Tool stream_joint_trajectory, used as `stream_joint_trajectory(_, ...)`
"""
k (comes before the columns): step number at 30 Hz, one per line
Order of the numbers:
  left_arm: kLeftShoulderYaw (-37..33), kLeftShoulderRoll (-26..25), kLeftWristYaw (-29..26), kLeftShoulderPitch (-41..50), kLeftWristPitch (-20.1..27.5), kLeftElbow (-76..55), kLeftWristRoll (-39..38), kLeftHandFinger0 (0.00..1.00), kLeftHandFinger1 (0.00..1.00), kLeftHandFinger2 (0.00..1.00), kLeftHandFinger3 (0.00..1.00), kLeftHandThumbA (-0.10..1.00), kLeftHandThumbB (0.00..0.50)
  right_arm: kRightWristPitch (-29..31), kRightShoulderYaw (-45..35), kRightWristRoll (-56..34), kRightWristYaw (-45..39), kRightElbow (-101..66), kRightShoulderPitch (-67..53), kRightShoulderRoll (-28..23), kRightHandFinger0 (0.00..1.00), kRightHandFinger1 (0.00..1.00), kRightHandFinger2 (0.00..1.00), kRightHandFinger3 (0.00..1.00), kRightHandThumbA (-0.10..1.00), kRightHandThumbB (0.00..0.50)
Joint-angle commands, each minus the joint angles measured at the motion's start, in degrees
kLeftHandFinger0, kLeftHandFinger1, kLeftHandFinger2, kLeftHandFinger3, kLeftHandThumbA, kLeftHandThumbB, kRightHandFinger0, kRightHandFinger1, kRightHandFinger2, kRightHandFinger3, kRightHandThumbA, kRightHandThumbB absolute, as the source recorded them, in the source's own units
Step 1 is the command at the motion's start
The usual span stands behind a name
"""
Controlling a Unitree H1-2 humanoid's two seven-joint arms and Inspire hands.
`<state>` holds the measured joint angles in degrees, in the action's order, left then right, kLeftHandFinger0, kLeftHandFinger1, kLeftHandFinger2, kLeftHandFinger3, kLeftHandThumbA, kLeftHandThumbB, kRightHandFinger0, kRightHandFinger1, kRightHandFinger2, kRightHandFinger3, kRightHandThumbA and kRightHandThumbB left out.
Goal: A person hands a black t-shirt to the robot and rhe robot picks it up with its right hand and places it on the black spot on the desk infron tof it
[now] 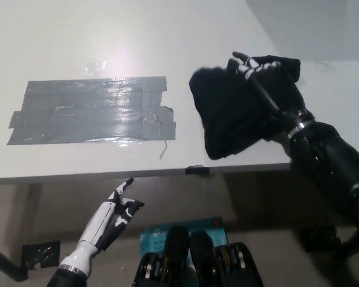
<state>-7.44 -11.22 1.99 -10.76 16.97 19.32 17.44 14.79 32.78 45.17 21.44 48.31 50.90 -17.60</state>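
The black t-shirt (233, 116) hangs bunched low over the right part of the white desk (107, 36), reaching down to near its front edge. My black right hand (254, 72) is shut on the shirt at its top fold, fingertips (238, 60) showing above the cloth, and the forearm (323, 155) runs back to the lower right. The black spot is hidden under the shirt. My white left hand (113, 215) rests open below the desk's front edge at the lower left.
A wide patch of grey tape (90, 110) covers the desk's left half. A small black tab (196, 170) sits on the front edge. Under the desk are a blue box (152, 236) and a black square (39, 254) on the floor.
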Motion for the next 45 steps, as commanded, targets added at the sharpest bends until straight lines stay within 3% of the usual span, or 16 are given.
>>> stream_joint_trajectory(1,-1.03,-1.08,0.41,-1.86,1.42,-0.08,1.00,0.64,0.63,0.62,1.00,0.97,0.423,-7.12,-0.82,-6.65,-27.41,-6.98,1.41,-4.84,0.58,0.95,1.00,1.00,-0.10,0.282)
stream_joint_trajectory(2,-1.06,-1.16,0.40,-2.13,1.67,0.16,1.06,0.64,0.62,0.61,1.00,0.97,0.415,-7.90,-0.96,-7.81,-30.77,-8.06,1.70,-5.57,0.89,1.00,1.00,1.00,-0.09,0.309)
stream_joint_trajectory(3,-1.09,-1.24,0.41,-2.30,1.87,0.33,1.08,0.64,0.62,0.61,1.00,0.97,0.415,-8.52,-0.78,-8.26,-33.47,-8.91,2.02,-6.25,1.00,1.00,1.00,1.00,-0.08,0.317)
stream_joint_trajectory(4,-1.20,-1.35,0.49,-2.54,1.84,0.44,1.25,0.64,0.62,0.59,1.00,0.99,0.429,-12.61,-0.27,-9.35,-41.09,-12.55,2.60,-8.03,1.00,1.00,1.00,1.00,0.10,0.410)
stream_joint_trajectory(6,-1.28,-1.27,0.33,-2.90,1.94,0.70,1.42,0.63,0.61,0.58,1.00,0.99,0.427,-16.26,0.22,-10.41,-48.31,-15.84,3.49,-9.72,1.00,1.00,1.00,1.00,0.24,0.489)
stream_joint_trajectory(7,-1.28,-1.40,0.24,-3.27,2.24,1.04,1.50,0.62,0.59,0.57,1.00,0.98,0.420,-19.49,0.98,-11.64,-55.12,-19.58,4.64,-11.74,1.00,1.00,1.00,1.00,0.40,0.500)
stream_joint_trajectory(10,-1.40,-1.80,0.68,-3.91,1.65,0.80,1.80,0.48,0.51,0.54,1.00,0.93,0.454,-23.95,0.59,-17.76,-64.83,-27.48,6.80,-16.65,1.00,1.00,1.00,1.00,0.54,0.500)
stream_joint_trajectory(14,-1.87,-1.88,1.13,-4.62,0.53,0.56,2.55,0.35,0.45,0.54,1.00,0.84,0.450,-28.89,-2.28,-26.33,-71.01,-37.10,8.84,-23.68,1.00,1.00,1.00,1.00,0.57,0.500)
stream_joint_trajectory(22,-2.23,-2.12,0.36,-5.32,1.99,1.37,3.41,0.35,0.43,0.54,1.00,0.84,0.408,-37.49,-8.02,-37.35,-72.62,-56.15,5.83,-34.65,1.00,1.00,1.00,1.00,0.48,0.500)
stream_joint_trajectory(27,-2.63,-1.81,0.06,-5.29,1.46,1.14,3.97,0.37,0.44,0.56,1.00,0.88,0.426,-35.14,-15.08,-46.04,-69.03,-61.04,1.61,-40.60,1.00,1.00,1.00,1.00,0.53,0.500)
stream_joint_trajectory(30,-2.33,-2.13,0.45,-5.65,2.13,1.55,2.82,0.40,0.47,0.57,1.00,0.92,0.433,-35.64,-19.71,-52.21,-67.96,-62.48,-0.12,-42.27,1.00,1.00,1.00,1.00,0.49,0.500)
stream_joint_trajectory(32,-2.17,-1.99,0.36,-5.96,2.68,2.06,2.26,0.44,0.54,0.64,1.00,1.00,0.442,-32.17,-23.22,-57.11,-66.20,-62.73,-2.27,-43.48,1.00,1.00,1.00,1.00,0.48,0.500)
stream_joint_trajectory(35,-2.14,-1.50,0.14,-5.68,2.21,1.88,2.01,0.58,0.71,0.80,1.00,1.00,0.480,-31.48,-27.24,-62.65,-64.18,-63.91,-5.66,-42.78,1.00,1.00,1.00,1.00,0.45,0.500)
stream_joint_trajectory(39,-1.98,-1.41,0.77,-5.45,2.70,1.58,0.71,0.76,0.91,0.98,1.00,1.00,0.500,-33.10,-32.65,-65.71,-59.90,-68.59,-10.73,-42.88,1.00,1.00,1.00,1.00,0.58,0.500)
stream_joint_trajectory(42,-1.70,-1.29,1.12,-5.62,3.51,1.93,-0.57,0.88,1.00,1.00,1.00,1.00,0.500,-36.07,-38.70,-68.71,-55.60,-73.79,-14.70,-42.51,1.00,1.00,1.00,1.00,0.70,0.500)
stream_joint_trajectory(45,-1.33,-1.47,1.38,-6.13,3.37,2.13,-1.24,0.97,1.00,1.00,1.00,1.00,0.500,-35.09,-45.33,-72.84,-49.07,-79.52,-19.22,-40.23,1.00,1.00,1.00,1.00,0.74,0.500)
